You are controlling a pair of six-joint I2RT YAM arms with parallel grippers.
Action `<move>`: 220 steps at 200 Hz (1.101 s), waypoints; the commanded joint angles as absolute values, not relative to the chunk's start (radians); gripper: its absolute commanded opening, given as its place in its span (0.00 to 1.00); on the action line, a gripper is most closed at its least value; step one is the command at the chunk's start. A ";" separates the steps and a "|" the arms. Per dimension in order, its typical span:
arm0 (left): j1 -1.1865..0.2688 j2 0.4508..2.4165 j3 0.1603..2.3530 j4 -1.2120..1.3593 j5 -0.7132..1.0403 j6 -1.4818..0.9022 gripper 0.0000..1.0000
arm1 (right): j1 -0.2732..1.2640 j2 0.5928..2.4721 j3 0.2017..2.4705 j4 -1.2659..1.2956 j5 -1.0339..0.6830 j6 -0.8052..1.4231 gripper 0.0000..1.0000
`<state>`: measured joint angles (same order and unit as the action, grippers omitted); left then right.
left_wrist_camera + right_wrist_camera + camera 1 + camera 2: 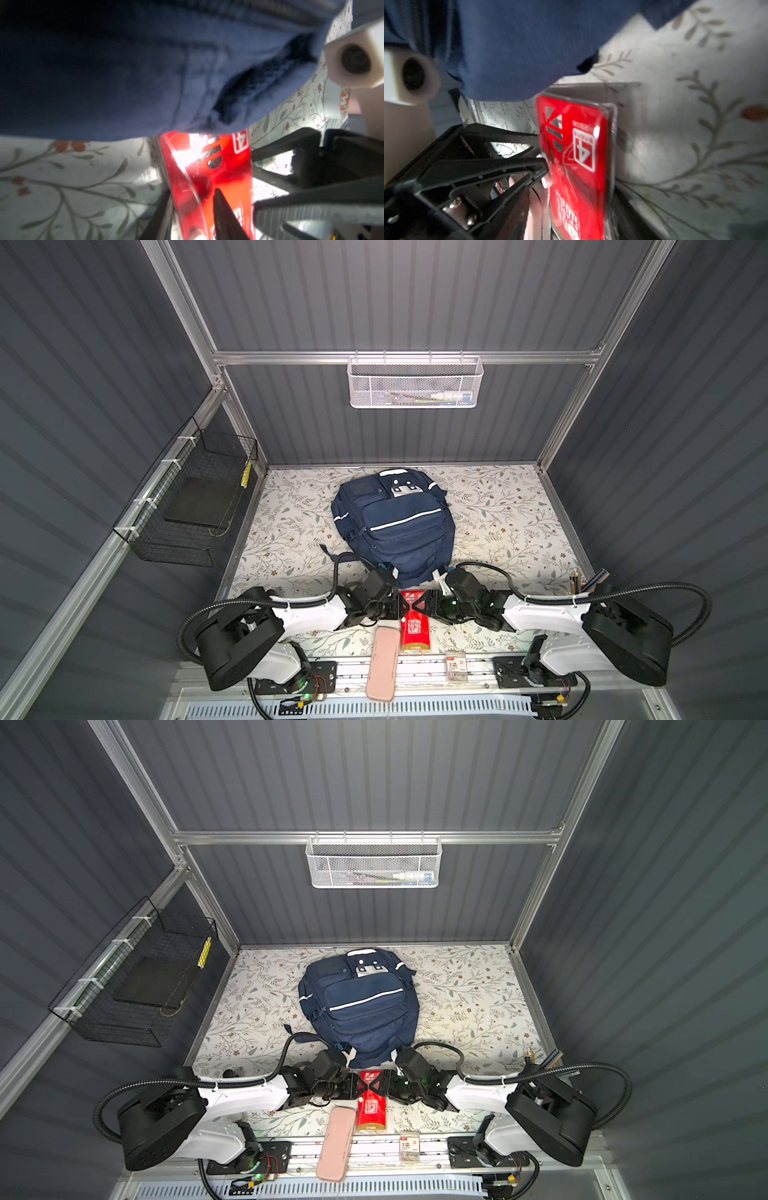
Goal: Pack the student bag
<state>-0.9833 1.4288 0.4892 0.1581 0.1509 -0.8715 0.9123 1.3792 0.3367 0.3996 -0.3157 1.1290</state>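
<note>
The navy student bag lies flat in mid-table, front side up. A red packet lies just in front of it, its far end just short of the bag's near edge. Both grippers meet at that end. My left gripper has one finger in front of the red packet and one at its edge; whether they press it is unclear. My right gripper stands open around the opposite edge of the red packet.
A pink pencil case lies beside the packet at the front edge, with a small card pack to its right. Pencils sit at the right edge. A white mesh basket hangs on the back wall and a black wire basket on the left wall.
</note>
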 commanded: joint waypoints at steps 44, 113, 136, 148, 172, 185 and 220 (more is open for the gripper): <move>-0.993 1.473 0.477 0.120 0.150 -0.899 0.32 | 0.917 1.467 0.232 0.544 -0.347 1.148 0.28; -0.993 1.361 0.608 -0.061 0.082 -0.805 0.35 | 0.910 1.132 0.255 0.207 -0.165 1.077 0.01; -0.993 1.292 0.700 -0.154 0.063 -0.707 0.46 | 0.901 0.905 0.258 0.047 -0.089 1.065 0.00; -0.992 1.269 0.765 -0.203 0.064 -0.650 0.52 | 0.897 0.790 0.275 -0.063 -0.041 1.056 0.00; -0.991 1.261 0.925 -0.294 0.066 -0.526 0.69 | 0.873 0.606 0.319 -0.256 0.031 1.036 0.00; -0.988 1.300 1.045 -0.393 0.023 -0.408 0.77 | 0.839 0.545 0.346 -0.327 0.071 1.027 0.00; -0.978 1.506 1.360 -0.633 -0.373 -0.060 0.85 | 0.645 0.536 0.394 -0.301 0.039 1.001 0.00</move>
